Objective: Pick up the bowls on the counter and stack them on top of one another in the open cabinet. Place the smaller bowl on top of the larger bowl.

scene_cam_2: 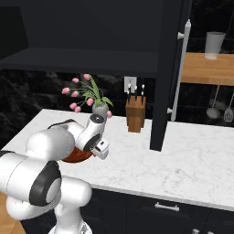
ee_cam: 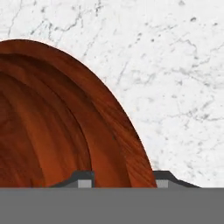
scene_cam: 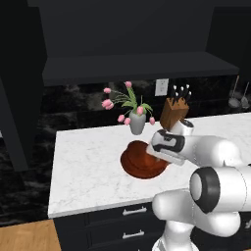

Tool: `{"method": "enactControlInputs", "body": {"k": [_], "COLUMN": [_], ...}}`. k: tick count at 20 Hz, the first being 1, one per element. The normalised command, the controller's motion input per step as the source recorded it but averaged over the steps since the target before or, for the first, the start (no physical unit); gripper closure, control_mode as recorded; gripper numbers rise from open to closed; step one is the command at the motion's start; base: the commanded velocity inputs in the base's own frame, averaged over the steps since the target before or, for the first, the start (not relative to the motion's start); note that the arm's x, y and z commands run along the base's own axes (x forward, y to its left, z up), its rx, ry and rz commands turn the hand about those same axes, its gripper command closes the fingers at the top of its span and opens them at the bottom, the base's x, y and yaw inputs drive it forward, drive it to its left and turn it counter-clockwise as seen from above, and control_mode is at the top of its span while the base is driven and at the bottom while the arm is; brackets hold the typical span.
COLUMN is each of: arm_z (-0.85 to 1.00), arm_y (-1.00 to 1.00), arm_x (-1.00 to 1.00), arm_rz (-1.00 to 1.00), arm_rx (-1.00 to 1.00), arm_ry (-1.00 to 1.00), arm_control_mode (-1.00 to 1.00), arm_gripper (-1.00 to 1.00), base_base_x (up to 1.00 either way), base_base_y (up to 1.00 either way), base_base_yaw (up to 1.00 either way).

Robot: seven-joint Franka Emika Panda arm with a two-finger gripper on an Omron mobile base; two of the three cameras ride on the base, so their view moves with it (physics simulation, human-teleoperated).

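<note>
Kitchen: marble counter (scene_cam: 88, 166), knife block (scene_cam_2: 135, 114), hanging ladles (scene_cam_2: 214, 111).

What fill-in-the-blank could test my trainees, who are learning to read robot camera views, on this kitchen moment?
1. The tool has one fingertip on each side of the bowl's ____.
2. The bowl sits on the white marble ____.
3. The vase behind the bowl holds ____ flowers.
4. The knife block is made of ____.
Missing words: rim; counter; pink; wood

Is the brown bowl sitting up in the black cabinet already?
No, the brown bowl sits on the white marble counter in front of the flower vase, below the dark open cabinet.
</note>
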Motion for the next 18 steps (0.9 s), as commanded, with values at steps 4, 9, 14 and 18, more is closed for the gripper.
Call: {"method": "enactControlInputs", "body": {"k": [4, 9, 14, 18], "arm_z": [1.00, 1.00, 1.00, 1.00], "arm_y": [0.00, 0.00, 0.00, -0.01], "arm_x": [-0.52, -0.67, -0.77, -0.76], "arm_rz": [-0.13, -0.17, -0.15, -0.13], "arm_rx": [0.00, 0.05, 0.05, 0.05], "arm_ry": [-0.23, -0.25, -0.31, -0.29], "arm_control_mode": [-1.00, -1.00, -1.00, -1.00], "arm_gripper": [1.00, 1.00, 1.00, 1.00], "base_base_x": [0.00, 0.00, 0.00, 0.00], "base_base_y": [0.00, 0.00, 0.00, 0.00], "base_base_yaw": [0.00, 0.00, 0.00, 0.00]}}
